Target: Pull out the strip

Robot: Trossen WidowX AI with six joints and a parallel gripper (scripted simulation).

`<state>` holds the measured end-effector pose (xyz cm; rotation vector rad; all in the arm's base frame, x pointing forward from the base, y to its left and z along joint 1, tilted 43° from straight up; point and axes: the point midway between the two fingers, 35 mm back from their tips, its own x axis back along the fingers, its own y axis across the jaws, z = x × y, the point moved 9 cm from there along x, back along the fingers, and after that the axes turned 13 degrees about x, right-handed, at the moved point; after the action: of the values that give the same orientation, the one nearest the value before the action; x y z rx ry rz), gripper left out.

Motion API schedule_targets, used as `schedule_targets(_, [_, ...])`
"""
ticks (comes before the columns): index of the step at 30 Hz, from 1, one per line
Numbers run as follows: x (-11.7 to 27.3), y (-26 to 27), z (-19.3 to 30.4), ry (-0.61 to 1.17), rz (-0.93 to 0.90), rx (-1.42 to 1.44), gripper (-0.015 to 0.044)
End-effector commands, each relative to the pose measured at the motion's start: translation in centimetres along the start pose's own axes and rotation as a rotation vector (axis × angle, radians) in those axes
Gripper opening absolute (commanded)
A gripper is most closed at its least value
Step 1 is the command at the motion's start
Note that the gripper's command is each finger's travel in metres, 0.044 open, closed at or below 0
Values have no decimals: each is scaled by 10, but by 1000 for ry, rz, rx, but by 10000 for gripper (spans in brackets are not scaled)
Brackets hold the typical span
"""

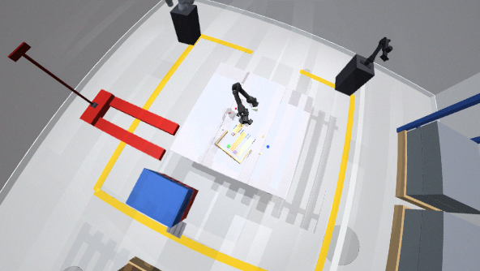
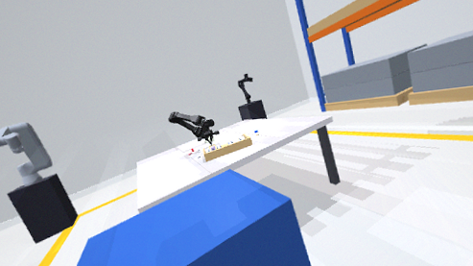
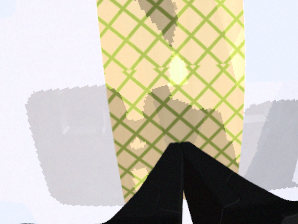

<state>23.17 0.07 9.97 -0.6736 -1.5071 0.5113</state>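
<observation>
My gripper (image 1: 243,123) (image 2: 211,143) (image 3: 179,151) is shut, its black fingertips together over a pale strip (image 3: 150,60) with a green lattice pattern. The strip runs up the wrist view from under the fingertips; whether they touch it I cannot tell. Nothing shows between the fingers. The wooden tray (image 1: 229,153) (image 2: 230,149) lies just beyond the gripper, with patterned strips in it. A green cube (image 1: 229,146) and a purple cube (image 1: 235,152) sit in the tray, and another purplish cube (image 1: 233,134) is near its arm-side edge. Labels are too small to read, and no cube shows in the wrist view.
On the white table (image 1: 203,126) (image 2: 163,173) a small blue thing (image 1: 267,147) (image 2: 256,132) lies to the right of the tray. A small red thing (image 1: 236,109) (image 2: 192,150) lies near the arm. Tiny yellowish pieces lie between the tray and the blue thing.
</observation>
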Motion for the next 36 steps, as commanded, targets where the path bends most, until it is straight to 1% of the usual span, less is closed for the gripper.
schedule_targets(1, [-5, 2, 11, 27, -2, 8, 0])
schedule_targets(19, [-4, 9, 37, 28, -3, 9, 0])
schedule_targets(36, [-4, 9, 37, 28, -3, 9, 0])
